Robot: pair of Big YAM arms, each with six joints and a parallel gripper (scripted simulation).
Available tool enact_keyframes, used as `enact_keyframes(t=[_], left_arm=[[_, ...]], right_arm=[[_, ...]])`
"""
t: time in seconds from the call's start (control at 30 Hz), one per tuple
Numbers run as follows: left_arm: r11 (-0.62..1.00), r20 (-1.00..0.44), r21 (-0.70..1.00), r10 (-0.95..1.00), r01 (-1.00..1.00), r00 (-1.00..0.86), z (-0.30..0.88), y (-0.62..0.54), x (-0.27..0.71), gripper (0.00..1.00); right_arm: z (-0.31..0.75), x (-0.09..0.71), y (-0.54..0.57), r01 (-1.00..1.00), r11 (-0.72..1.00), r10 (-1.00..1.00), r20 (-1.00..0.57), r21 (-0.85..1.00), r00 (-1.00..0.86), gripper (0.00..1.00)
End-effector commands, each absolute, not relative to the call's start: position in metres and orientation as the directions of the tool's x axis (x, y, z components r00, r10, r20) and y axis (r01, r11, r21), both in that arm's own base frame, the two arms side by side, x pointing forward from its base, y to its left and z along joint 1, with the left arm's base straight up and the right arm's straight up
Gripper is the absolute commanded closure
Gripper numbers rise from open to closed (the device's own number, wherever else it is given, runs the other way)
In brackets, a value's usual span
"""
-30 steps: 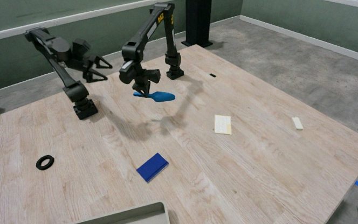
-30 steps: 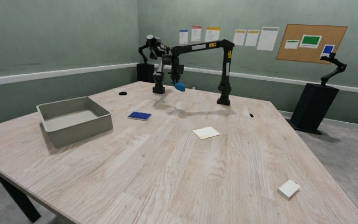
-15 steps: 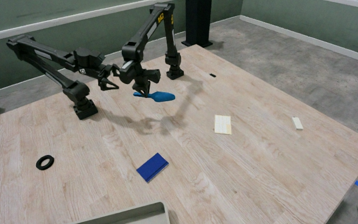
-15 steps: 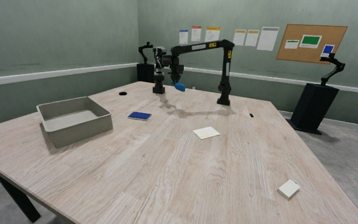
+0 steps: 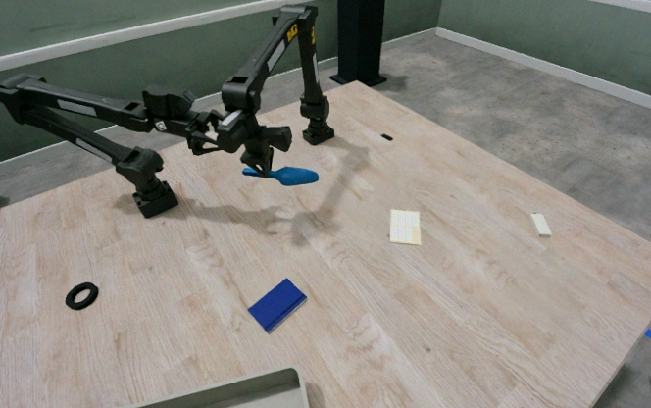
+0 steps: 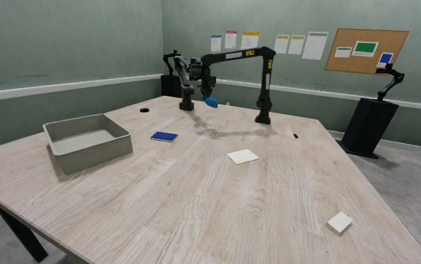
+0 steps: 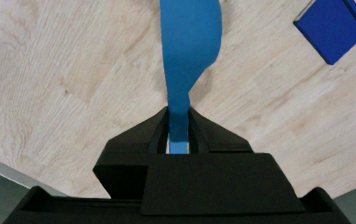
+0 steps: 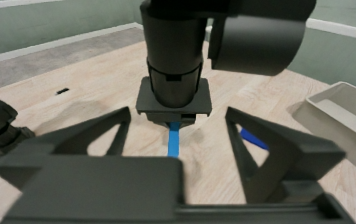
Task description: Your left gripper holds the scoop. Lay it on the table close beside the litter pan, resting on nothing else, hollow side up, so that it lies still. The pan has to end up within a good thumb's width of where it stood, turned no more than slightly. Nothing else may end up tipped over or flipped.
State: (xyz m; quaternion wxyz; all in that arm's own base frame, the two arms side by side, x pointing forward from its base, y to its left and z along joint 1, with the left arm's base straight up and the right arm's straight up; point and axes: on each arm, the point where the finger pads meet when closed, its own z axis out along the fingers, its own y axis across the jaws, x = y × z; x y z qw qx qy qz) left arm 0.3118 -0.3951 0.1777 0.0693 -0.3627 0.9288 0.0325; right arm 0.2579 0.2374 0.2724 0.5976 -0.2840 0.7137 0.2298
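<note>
I'm holding the blue scoop (image 5: 296,176) (image 6: 211,102) (image 7: 190,40) (image 8: 173,140) in the left claw (image 5: 266,173) (image 6: 207,96) (image 7: 178,111) (image 8: 174,126), its fingers closing on the narrow handle. The scoop is hanging above the wooden surface (image 5: 343,275) (image 6: 203,190) (image 7: 115,65) (image 8: 250,90), well apart from the litter pan (image 5: 303,387) (image 6: 95,155) (image 8: 330,112), with the blue notebook (image 5: 277,305) (image 6: 164,136) (image 7: 330,30) (image 8: 254,139) lying between them. The right claw (image 5: 214,142) (image 8: 178,111) is standing wide around nothing, reaching toward the handle end.

I'm judging the scoop light and stiff, probably smooth plastic, so it could be twisting if I pinch it off-centre. The free stub of handle behind the left fingers looks like the right place for a second hold, likely for a handover. I'm expecting the broad blade to tug forward, so a square, firm grip is mattering.
</note>
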Motion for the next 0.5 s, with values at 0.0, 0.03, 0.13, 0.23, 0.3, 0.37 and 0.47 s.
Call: enact_keyframes(t=[0.0,0.03,0.13,0.23,0.3,0.37,0.47], left_arm=[[0.724,-0.149,-0.022,-0.684,-0.689,-0.714,0.191,-0.401,0.316,0.87],[0.724,-0.149,-0.022,-0.684,-0.689,-0.714,0.191,-0.401,0.316,0.87],[0.724,-0.149,-0.022,-0.684,-0.689,-0.714,0.191,-0.401,0.316,0.87],[0.724,-0.149,-0.022,-0.684,-0.689,-0.714,0.191,-0.401,0.316,0.87],[0.724,-0.149,-0.022,-0.684,-0.689,-0.714,0.191,-0.401,0.316,0.87],[0.724,-0.149,-0.022,-0.684,-0.689,-0.714,0.191,-0.401,0.316,0.87],[0.724,-0.149,-0.022,-0.684,-0.689,-0.714,0.191,-0.401,0.316,0.87]], right_arm=[[0.282,0.257,0.237,-0.681,0.731,-0.128,-0.989,-0.046,-0.071,0.23],[0.280,0.255,0.239,-0.685,0.725,-0.150,-0.987,-0.072,-0.055,0.34],[0.266,0.253,0.242,-0.682,0.704,-0.259,-0.966,-0.197,0.012,0.51],[0.262,0.252,0.243,-0.675,0.696,-0.299,-0.954,-0.246,0.040,0.51],[0.253,0.250,0.245,-0.645,0.671,-0.392,-0.913,-0.365,0.109,0.51],[0.242,0.247,0.246,-0.598,0.637,-0.491,-0.854,-0.487,0.173,0.51],[0.226,0.242,0.248,-0.512,0.560,-0.626,-0.737,-0.651,0.254,0.51]])
